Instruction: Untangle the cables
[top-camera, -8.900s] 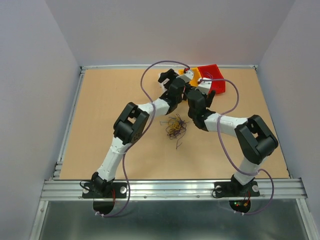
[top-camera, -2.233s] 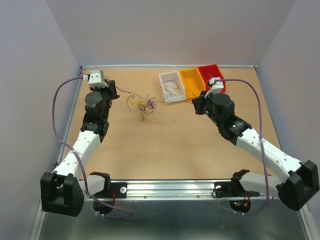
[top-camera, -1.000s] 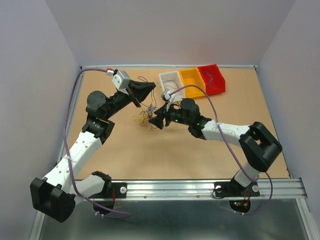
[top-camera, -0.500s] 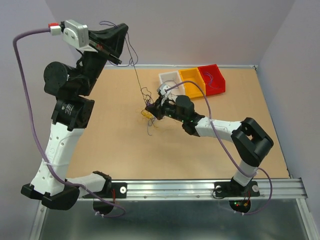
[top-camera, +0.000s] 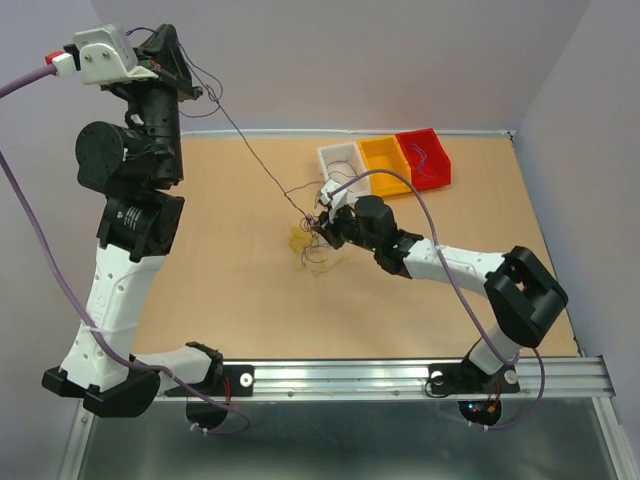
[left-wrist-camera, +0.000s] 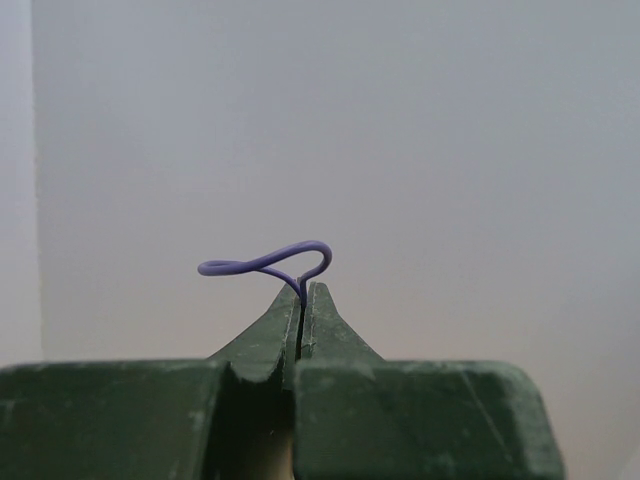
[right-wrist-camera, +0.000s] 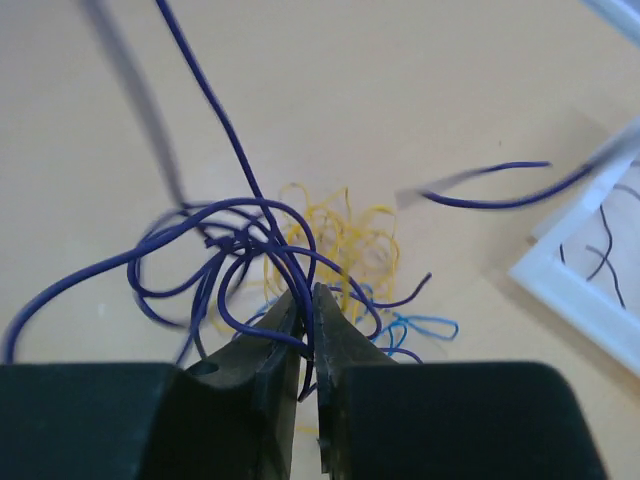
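Left gripper (left-wrist-camera: 303, 290): up high over the far-left corner, dark green fingers pressed together on one thin purple strand (left-wrist-camera: 270, 262) (small loop poking out above the tips). From there, strand taut down to the clump of thin curly cables (top-camera: 312, 240) in yellow, dark purple and blue, mid-way across the tan wooden table (top-camera: 220, 300), near the white plastic bin (top-camera: 340, 148). Right gripper (right-wrist-camera: 305, 295): low at the clump, jaws almost together, nipping a dark purple wire right at the tangle. Yellow and blue curls just beyond the tips, flat on the table.
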